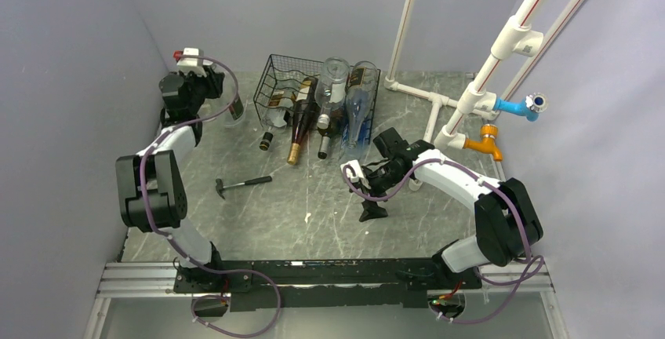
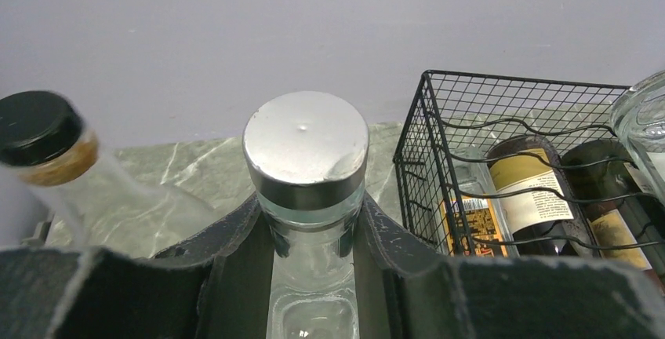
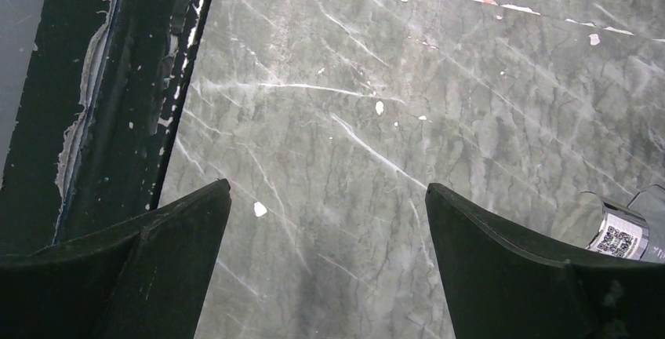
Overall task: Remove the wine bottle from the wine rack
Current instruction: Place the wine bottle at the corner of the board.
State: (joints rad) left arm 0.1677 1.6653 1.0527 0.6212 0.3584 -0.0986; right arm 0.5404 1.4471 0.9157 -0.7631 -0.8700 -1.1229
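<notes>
Legible text: none. Bottle labels (image 2: 478, 225) in wine rack (image 2: 517, 80): print unreadable. Tag (image 3: 619, 237): square code pattern only.

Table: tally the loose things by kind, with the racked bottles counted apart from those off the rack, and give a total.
Bottles in the wine rack: 5
Bottles off the rack: 2, a silver-capped one in the left gripper and a black-capped one beside it
Wine rack: 1
Hammer: 1
Total: 9

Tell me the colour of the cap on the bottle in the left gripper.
Silver: the cap tops the clear bottle; clearest in the left wrist view.
</notes>
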